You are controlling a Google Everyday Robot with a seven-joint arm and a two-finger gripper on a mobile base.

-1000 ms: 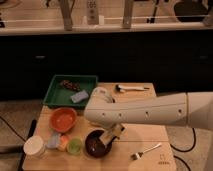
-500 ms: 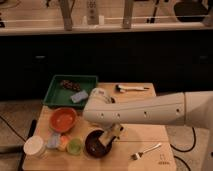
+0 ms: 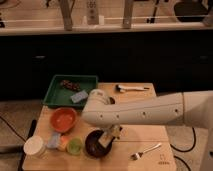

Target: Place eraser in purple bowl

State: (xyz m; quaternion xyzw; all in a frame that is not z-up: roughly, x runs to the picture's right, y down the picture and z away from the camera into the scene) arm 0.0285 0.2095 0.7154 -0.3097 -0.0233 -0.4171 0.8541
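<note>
The arm [image 3: 150,111] is seen reaching in from the right edge across a wooden table [image 3: 150,135], its white casing hiding the middle of the tabletop. The gripper [image 3: 109,138] is held down at the right rim of the purple bowl [image 3: 96,144], which is taken here as the landmark. A pale tan piece is seen at the fingertips, directly over the bowl's right side; it is probably the eraser [image 3: 105,141], but whether it is the eraser or part of the fingers cannot be told. The fingers are slightly apart; whether they are clamped on something cannot be told either. Whether anything lies inside the bowl is not resolved; its interior appears dark.

Just left of the bowl a small green cup [image 3: 75,146] is noted, with a yellow-orange item [image 3: 63,144] touching its left side and a pale grey-blue block [image 3: 54,140] beside that. Further left of the bowl, at the table's front corner, a white lidded container [image 3: 34,147] is standing. Behind and to the left of the bowl an orange bowl [image 3: 63,119] is placed. Beyond that, well behind the purple bowl, a green tray [image 3: 55,92] is set, holding a dark lumpy item [image 3: 70,85] and a pale grey-blue piece [image 3: 79,96]. To the right of the bowl a fork [image 3: 146,151] is lying near the front edge. Far behind and right of the bowl, a utensil with a dark head and pale handle [image 3: 131,88] is laid.

A small printed mark [image 3: 163,161] is seen on the table's front right corner, and a label [image 3: 91,5] on the post behind; neither can be read.
</note>
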